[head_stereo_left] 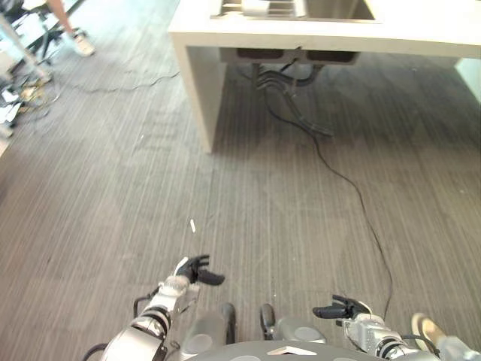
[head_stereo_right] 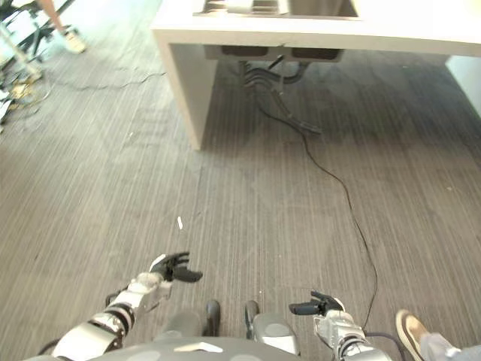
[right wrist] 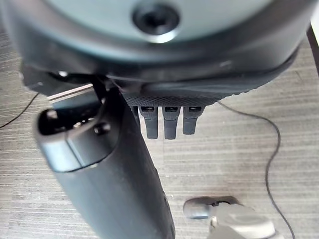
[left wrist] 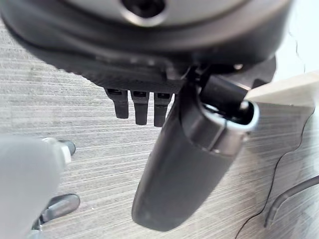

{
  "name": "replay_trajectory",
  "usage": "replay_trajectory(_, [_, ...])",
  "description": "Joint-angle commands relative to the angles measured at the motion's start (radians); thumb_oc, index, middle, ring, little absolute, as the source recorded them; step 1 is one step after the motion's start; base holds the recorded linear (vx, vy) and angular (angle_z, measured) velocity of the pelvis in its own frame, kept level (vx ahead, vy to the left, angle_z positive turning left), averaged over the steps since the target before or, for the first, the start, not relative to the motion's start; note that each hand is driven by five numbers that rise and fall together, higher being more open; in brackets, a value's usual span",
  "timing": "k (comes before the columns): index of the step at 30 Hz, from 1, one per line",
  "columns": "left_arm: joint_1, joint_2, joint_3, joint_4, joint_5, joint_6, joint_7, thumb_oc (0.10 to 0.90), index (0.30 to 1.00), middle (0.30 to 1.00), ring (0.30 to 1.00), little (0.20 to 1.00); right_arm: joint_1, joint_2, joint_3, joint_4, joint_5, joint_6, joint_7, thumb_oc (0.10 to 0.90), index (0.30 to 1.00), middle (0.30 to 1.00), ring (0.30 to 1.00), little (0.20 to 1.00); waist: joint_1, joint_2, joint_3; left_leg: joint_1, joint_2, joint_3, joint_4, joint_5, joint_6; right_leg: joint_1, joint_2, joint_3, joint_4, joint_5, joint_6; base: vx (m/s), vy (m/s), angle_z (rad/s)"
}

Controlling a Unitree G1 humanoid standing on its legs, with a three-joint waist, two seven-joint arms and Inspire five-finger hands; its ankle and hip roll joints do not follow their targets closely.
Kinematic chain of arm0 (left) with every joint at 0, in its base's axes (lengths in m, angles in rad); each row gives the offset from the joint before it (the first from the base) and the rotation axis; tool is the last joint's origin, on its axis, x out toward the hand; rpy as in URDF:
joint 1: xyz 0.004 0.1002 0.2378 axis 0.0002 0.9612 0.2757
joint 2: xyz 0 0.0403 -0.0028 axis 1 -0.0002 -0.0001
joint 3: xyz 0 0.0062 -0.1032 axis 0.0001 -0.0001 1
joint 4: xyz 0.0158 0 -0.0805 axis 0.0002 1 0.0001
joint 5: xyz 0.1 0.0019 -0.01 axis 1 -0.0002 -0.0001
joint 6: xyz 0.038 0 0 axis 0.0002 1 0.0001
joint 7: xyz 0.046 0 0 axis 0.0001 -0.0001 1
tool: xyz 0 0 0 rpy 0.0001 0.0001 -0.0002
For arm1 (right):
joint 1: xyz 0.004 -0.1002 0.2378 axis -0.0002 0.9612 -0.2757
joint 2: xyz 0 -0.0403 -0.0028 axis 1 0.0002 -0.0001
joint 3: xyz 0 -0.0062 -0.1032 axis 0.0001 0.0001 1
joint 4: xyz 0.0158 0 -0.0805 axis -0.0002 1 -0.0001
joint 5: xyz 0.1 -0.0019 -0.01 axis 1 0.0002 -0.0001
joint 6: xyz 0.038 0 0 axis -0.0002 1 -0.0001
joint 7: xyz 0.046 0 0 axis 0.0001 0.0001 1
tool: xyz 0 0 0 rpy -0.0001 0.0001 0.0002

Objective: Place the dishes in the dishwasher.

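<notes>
Both robot hands, left (head_stereo_left: 197,269) and right (head_stereo_left: 340,308), hang empty with relaxed fingers at lower frame; approaching the bench (head_stereo_left: 197,83) at top comes next.

Dish rack (head_stereo_left: 259,7) on counter (head_stereo_left: 421,34), far

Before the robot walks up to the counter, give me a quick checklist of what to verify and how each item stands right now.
1. Left hand free: ok, fingers relaxed, holding nothing.
2. Right hand free: ok, fingers relaxed, holding nothing.
3. Path to the counter free of trip hazards: not ok, a black cable trails across the floor from under the counter toward the robot.
4. People clear: not ok, a person's shoe is close beside the right hand, and another person's foot is far off to the left.
5. Dishes located: cannot tell, something sits in the sink but is cut off.
6. Dishwasher located: cannot tell.
</notes>
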Motion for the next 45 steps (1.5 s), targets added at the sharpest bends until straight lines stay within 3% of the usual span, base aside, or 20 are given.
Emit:
replay_trajectory(1, [-0.031, -0.010, -0.020, -0.052, -0.016, -0.044, 0.020, 0.800, 0.900, 0.900, 0.900, 0.900, 0.020, -0.081, -0.023, -0.075, 0.041, -0.038, -0.030, 0.800, 0.900, 0.900, 0.900, 0.900, 0.015, 0.014, -0.058, -0.036, -0.027, 0.046, -0.120, -0.056, 0.085, 0.039, -0.020, 0.047, 0.016, -0.032, 0.125, 0.40, -0.034, 0.06])
replay_trajectory(3, [-0.009, 0.004, -0.021, -0.116, -0.009, -0.062, 0.036, 0.800, 0.900, 0.900, 0.900, 0.900, 0.024, -0.101, -0.025, -0.121, 0.047, -0.057, -0.042, 0.800, 0.900, 0.900, 0.900, 0.900, 0.047, 0.035, -0.069, -0.066, -0.014, 0.015, -0.351, 0.041, 0.067, 0.077, -0.005, 0.063, -0.030, -0.058, 0.131, 0.39, 0.015, 0.02])
replay_trajectory(6, [-0.005, 0.006, -0.014, -0.122, -0.025, -0.067, 0.046, 0.800, 0.900, 0.900, 0.900, 0.900, 0.003, -0.113, -0.024, -0.115, 0.052, -0.063, -0.055, 0.800, 0.900, 0.900, 0.900, 0.900, 0.066, 0.039, -0.058, -0.091, -0.010, -0.002, -0.522, 0.074, 0.051, 0.133, -0.009, 0.082, -0.049, -0.088, 0.137, 0.32, 0.035, -0.21])
replay_trajectory(10, [0.027, 0.010, 0.012, -0.081, -0.044, -0.069, 0.048, 0.800, 0.900, 0.900, 0.900, 0.900, -0.019, -0.112, -0.032, -0.070, 0.023, -0.052, -0.052, 0.800, 0.900, 0.900, 0.900, 0.900, 0.085, 0.047, -0.097, -0.098, 0.031, 0.053, -0.576, 0.168, 0.041, 0.228, -0.062, 0.121, -0.044, -0.135, 0.176, 0.59, 0.178, -0.50])
replay_trajectory(11, [0.039, 0.011, 0.017, -0.078, -0.052, -0.074, 0.041, 0.800, 0.900, 0.900, 0.900, 0.900, -0.007, -0.117, -0.034, -0.062, 0.009, -0.052, -0.041, 0.800, 0.900, 0.900, 0.900, 0.900, 0.086, 0.041, -0.118, -0.102, 0.006, 0.046, -0.556, 0.190, 0.056, 0.229, -0.094, 0.127, -0.001, -0.116, 0.189, 0.68, 0.282, -0.60])
replay_trajectory(12, [0.046, 0.014, 0.021, -0.080, -0.051, -0.069, 0.037, 0.800, 0.900, 0.900, 0.900, 0.900, 0.003, -0.119, -0.043, -0.056, -0.002, -0.047, -0.034, 0.800, 0.900, 0.900, 0.900, 0.900, 0.083, 0.034, -0.125, -0.077, -0.011, 0.037, -0.550, 0.178, 0.071, 0.203, -0.115, 0.126, 0.062, -0.091, 0.201, 0.80, 0.353, -0.63])
replay_trajectory(13, [0.053, 0.024, 0.028, -0.086, -0.044, -0.067, 0.030, 0.800, 0.900, 0.900, 0.900, 0.900, 0.020, -0.124, -0.059, -0.035, -0.017, -0.044, -0.030, 0.800, 0.900, 0.900, 0.900, 0.900, 0.082, 0.010, -0.120, -0.046, -0.054, 0.032, -0.527, 0.137, 0.100, 0.144, -0.157, 0.132, 0.259, 0.116, 0.220, 0.50, 0.225, -0.57])
replay_trajectory(14, [0.053, 0.024, 0.028, -0.086, -0.044, -0.067, 0.030, 0.800, 0.900, 0.900, 0.900, 0.900, 0.020, -0.124, -0.059, -0.035, -0.017, -0.044, -0.030, 0.800, 0.900, 0.900, 0.900, 0.900, 0.084, 0.013, -0.122, -0.048, -0.051, 0.033, -0.527, 0.138, 0.099, 0.141, -0.154, 0.134, 0.258, 0.118, 0.220, 0.49, 0.222, -0.42])
replay_trajectory(16, [0.051, 0.043, 0.032, -0.132, -0.052, -0.069, 0.027, 0.800, 0.900, 0.900, 0.900, 0.900, 0.033, -0.126, -0.061, -0.045, -0.013, -0.047, -0.021, 0.800, 0.900, 0.900, 0.900, 0.900, 0.069, 0.013, -0.088, 0.005, -0.065, 0.022, -0.500, 0.083, 0.137, 0.029, -0.143, 0.156, 0.524, 0.295, 0.200, 0.34, 0.157, -0.01])
replay_trajectory(18, [0.035, 0.062, 0.037, -0.164, -0.061, -0.071, 0.029, 0.800, 0.900, 0.900, 0.900, 0.900, 0.019, -0.124, -0.058, -0.048, -0.011, -0.053, -0.024, 0.800, 0.900, 0.900, 0.900, 0.900, 0.064, 0.034, -0.054, 0.051, -0.057, 0.007, -0.478, 0.036, 0.161, -0.080, -0.137, 0.126, 0.702, 0.310, 0.202, 0.45, 0.169, 0.31])
replay_trajectory(19, [0.020, 0.074, 0.044, -0.173, -0.066, -0.068, 0.033, 0.800, 0.900, 0.900, 0.900, 0.900, 0.009, -0.122, -0.061, -0.035, -0.004, -0.051, -0.021, 0.800, 0.900, 0.900, 0.900, 0.900, 0.052, 0.050, -0.033, 0.123, -0.053, -0.012, -0.485, 0.008, 0.174, -0.187, -0.130, 0.078, 0.751, 0.193, 0.172, 0.61, 0.094, 0.42])
replay_trajectory(22, [0.002, 0.082, 0.036, -0.191, -0.070, -0.077, 0.032, 0.800, 0.900, 0.900, 0.900, 0.900, 0.018, -0.124, -0.060, -0.042, 0.018, -0.056, -0.007, 0.800, 0.900, 0.900, 0.900, 0.900, 0.006, 0.055, -0.036, 0.263, -0.063, -0.070, -0.533, -0.036, 0.161, -0.252, -0.056, 0.020, 0.525, 0.040, 0.162, 0.57, -0.076, 0.35])
replay_trajectory(26, [-0.007, 0.092, 0.023, -0.224, -0.063, -0.082, 0.024, 0.800, 0.900, 0.900, 0.900, 0.900, 0.021, -0.137, -0.072, -0.036, 0.020, -0.051, -0.002, 0.800, 0.900, 0.900, 0.900, 0.900, -0.029, 0.048, -0.040, 0.378, -0.078, -0.111, -0.572, -0.097, 0.130, -0.261, -0.062, -0.062, 0.122, 0.083, 0.205, 0.40, -0.138, 0.80])
replay_trajectory(28, [0.004, 0.092, 0.025, -0.249, -0.025, -0.090, 0.019, 0.800, 0.900, 0.900, 0.900, 0.900, 0.052, -0.134, -0.085, 0.004, -0.006, -0.035, 0.015, 0.800, 0.900, 0.900, 0.900, 0.900, -0.058, 0.045, -0.056, 0.480, -0.076, -0.155, -0.590, -0.144, 0.106, -0.299, -0.044, 0.002, -0.093, 0.187, 0.253, 0.75, -0.280, 1.20])
replay_trajectory(31, [0.019, 0.089, 0.023, -0.267, -0.010, -0.097, 0.015, 0.800, 0.900, 0.900, 0.900, 0.900, 0.080, -0.131, -0.093, 0.050, -0.030, -0.028, 0.028, 0.800, 0.900, 0.900, 0.900, 0.900, -0.070, 0.056, -0.069, 0.532, -0.058, -0.195, -0.576, -0.143, 0.093, -0.303, -0.028, 0.027, -0.077, 0.222, 0.258, 0.45, -0.214, 0.80])
replay_trajectory(35, [0.033, 0.049, -0.006, -0.285, -0.007, -0.093, -0.005, 0.800, 0.900, 0.900, 0.900, 0.900, 0.126, -0.153, -0.130, 0.158, -0.065, -0.009, 0.042, 0.800, 0.900, 0.900, 0.900, 0.900, -0.096, 0.083, -0.104, 0.489, -0.012, -0.223, -0.357, -0.080, 0.034, -0.257, 0.001, 0.102, 0.050, 0.168, 0.201, 0.40, -0.266, 0.63])
replay_trajectory(36, [0.034, 0.037, -0.013, -0.302, -0.017, -0.085, -0.004, 0.800, 0.900, 0.900, 0.900, 0.900, 0.131, -0.166, -0.143, 0.191, -0.073, 0.008, 0.035, 0.800, 0.900, 0.900, 0.900, 0.900, -0.098, 0.081, -0.098, 0.381, -0.024, -0.207, -0.142, 0.008, 0.019, -0.213, -0.008, 0.115, 0.065, 0.132, 0.171, 0.17, -0.150, 0.72])
replay_trajectory(37, [0.030, 0.029, -0.019, -0.299, -0.014, -0.083, -0.005, 0.800, 0.900, 0.900, 0.900, 0.900, 0.125, -0.171, -0.145, 0.201, -0.078, 0.016, 0.034, 0.800, 0.900, 0.900, 0.900, 0.900, -0.093, 0.076, -0.098, 0.327, -0.026, -0.187, -0.130, -0.001, 0.030, -0.189, -0.020, 0.119, 0.063, 0.114, 0.161, 0.24, -0.188, 0.66])
replay_trajectory(39, [0.031, 0.012, -0.028, -0.304, -0.027, -0.078, -0.012, 0.800, 0.900, 0.900, 0.900, 0.900, 0.130, -0.169, -0.151, 0.208, -0.082, 0.021, 0.034, 0.800, 0.900, 0.900, 0.900, 0.900, -0.070, 0.076, -0.105, 0.284, -0.039, -0.153, -0.241, -0.079, 0.063, -0.156, -0.028, 0.111, 0.057, 0.093, 0.156, 0.14, -0.089, 0.30])
replay_trajectory(45, [0.054, 0.005, -0.031, -0.305, -0.019, -0.074, -0.010, 0.800, 0.900, 0.900, 0.900, 0.900, 0.144, -0.127, -0.138, 0.136, -0.079, 0.002, 0.027, 0.800, 0.900, 0.900, 0.900, 0.900, -0.058, 0.086, -0.126, 0.332, -0.044, -0.080, -0.456, -0.118, 0.070, -0.099, -0.029, 0.096, -0.005, 0.092, 0.169, 0.05, 0.000, -0.23])
